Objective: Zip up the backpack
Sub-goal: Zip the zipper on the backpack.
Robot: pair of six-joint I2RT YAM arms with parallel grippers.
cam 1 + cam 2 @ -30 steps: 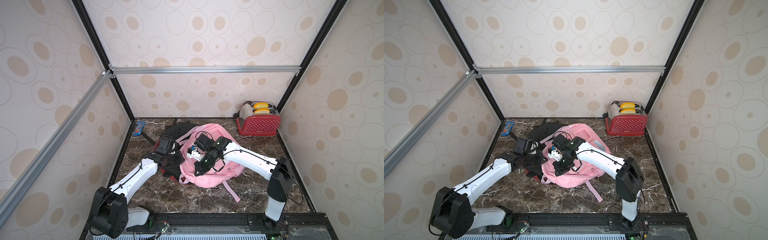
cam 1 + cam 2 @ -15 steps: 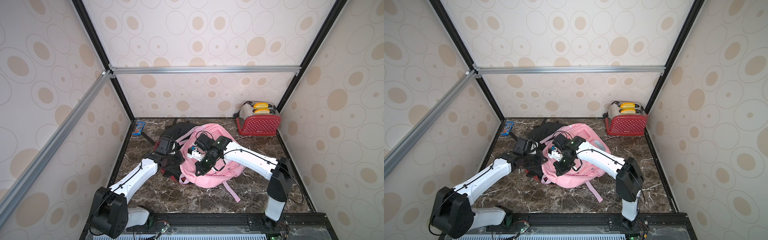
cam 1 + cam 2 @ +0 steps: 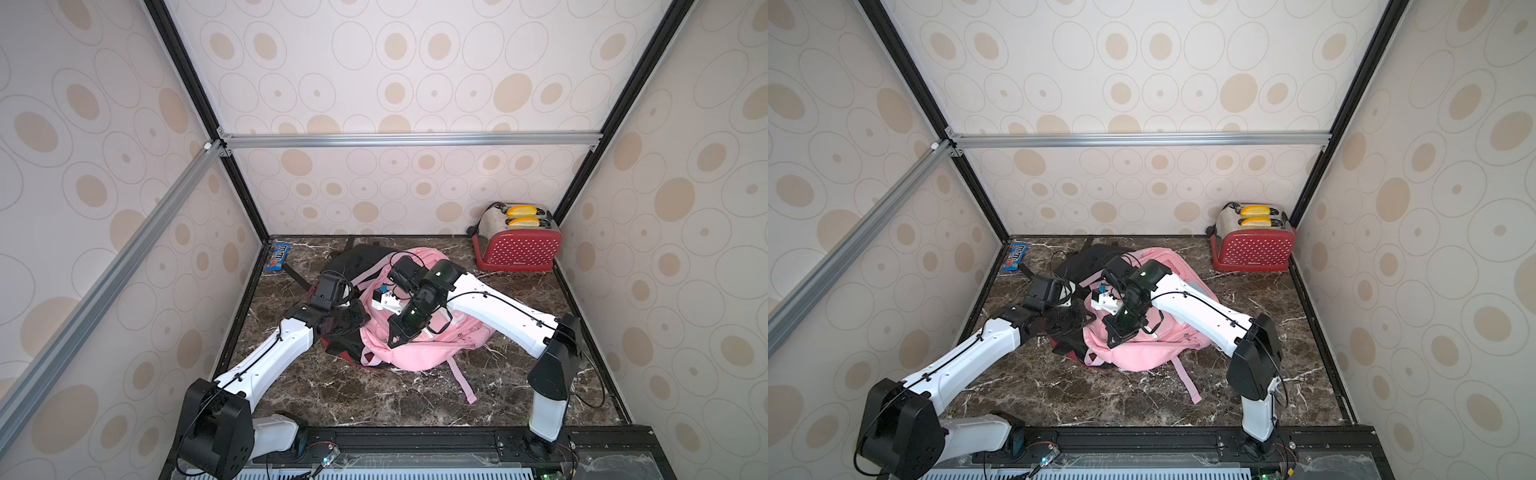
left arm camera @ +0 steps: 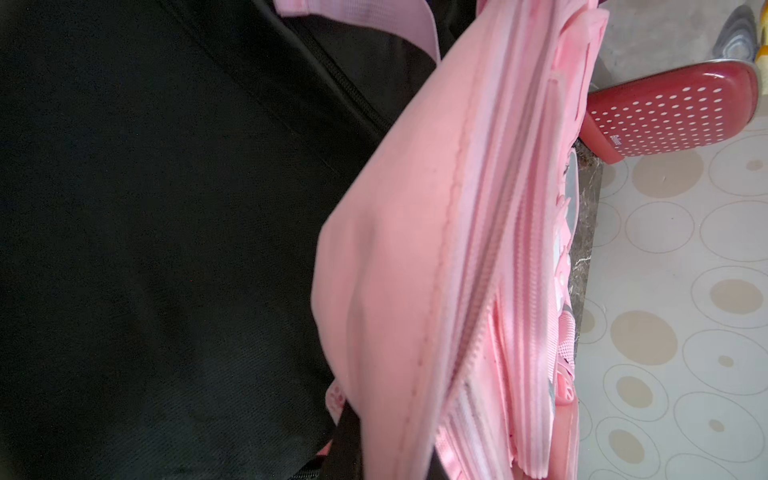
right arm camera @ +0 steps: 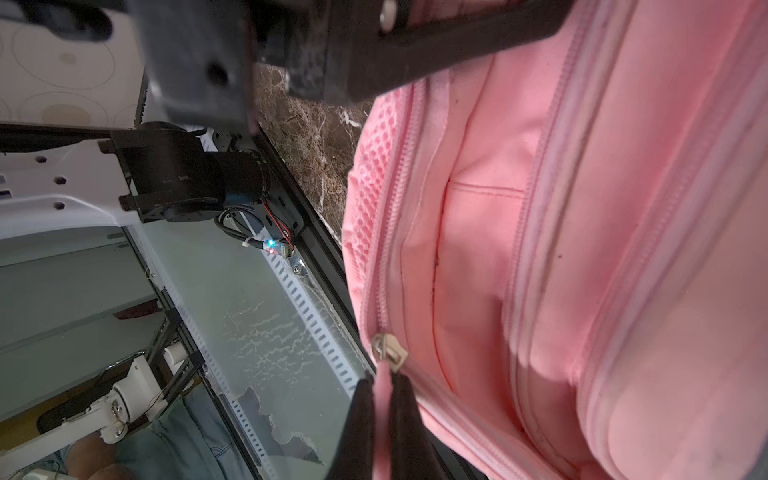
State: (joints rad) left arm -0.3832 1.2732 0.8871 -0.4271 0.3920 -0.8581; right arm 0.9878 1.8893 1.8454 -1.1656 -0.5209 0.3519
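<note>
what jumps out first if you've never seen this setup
The pink backpack in the middle of the marble tabletop, overlapping a black bag. Next, the right pincer shut on the zipper pull beside the open compartment. Then the red polka-dot toaster in the far right corner.

Pink backpack, zipper perhaps partly open, lies against black fabric, red toaster beyond.
</note>
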